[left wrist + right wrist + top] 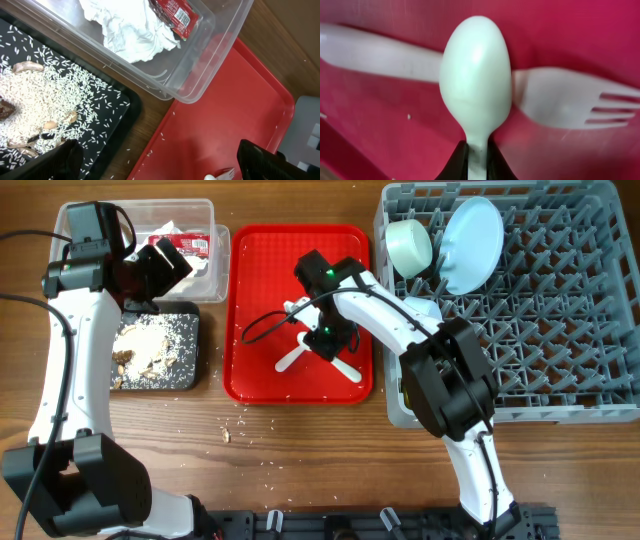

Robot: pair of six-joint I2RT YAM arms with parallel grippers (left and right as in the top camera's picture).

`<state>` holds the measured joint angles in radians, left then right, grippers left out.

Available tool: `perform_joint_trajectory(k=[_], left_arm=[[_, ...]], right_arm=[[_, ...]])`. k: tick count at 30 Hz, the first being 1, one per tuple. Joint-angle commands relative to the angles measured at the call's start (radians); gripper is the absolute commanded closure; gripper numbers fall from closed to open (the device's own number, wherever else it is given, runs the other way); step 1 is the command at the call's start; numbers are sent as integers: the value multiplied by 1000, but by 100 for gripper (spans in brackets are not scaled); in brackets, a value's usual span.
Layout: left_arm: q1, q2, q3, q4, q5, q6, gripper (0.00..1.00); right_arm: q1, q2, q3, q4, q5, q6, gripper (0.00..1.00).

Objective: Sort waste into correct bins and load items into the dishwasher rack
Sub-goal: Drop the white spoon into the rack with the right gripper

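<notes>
My right gripper (325, 340) (477, 147) is over the red serving tray (255, 290) and shut on the neck of the white plastic spoon (475, 75) (293, 358). The white fork (560, 102) (347, 370) lies flat on the tray, crossing behind the spoon. My left gripper (165, 268) (165, 165) is open and empty, above the front of the clear tub. The clear tub (200, 75) (215, 220) holds the crumpled napkin (130, 35) and the red sauce packet (175, 15). The black tray (190, 375) holds rice and brown scraps (40, 95).
The grey dishwasher rack (560, 330) fills the right side, with a light blue plate (472, 245) and a pale bowl (408, 245) standing at its back left. Loose crumbs (228, 430) lie on the wooden table in front of the red tray.
</notes>
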<state>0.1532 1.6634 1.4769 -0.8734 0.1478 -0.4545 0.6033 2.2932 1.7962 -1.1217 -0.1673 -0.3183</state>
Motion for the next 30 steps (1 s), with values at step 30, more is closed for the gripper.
perform_joint_trajectory(k=[30], left_arm=[[2, 2, 13, 2, 8, 1, 0]], right_arm=[[-491, -474, -121, -209, 287, 490, 64]])
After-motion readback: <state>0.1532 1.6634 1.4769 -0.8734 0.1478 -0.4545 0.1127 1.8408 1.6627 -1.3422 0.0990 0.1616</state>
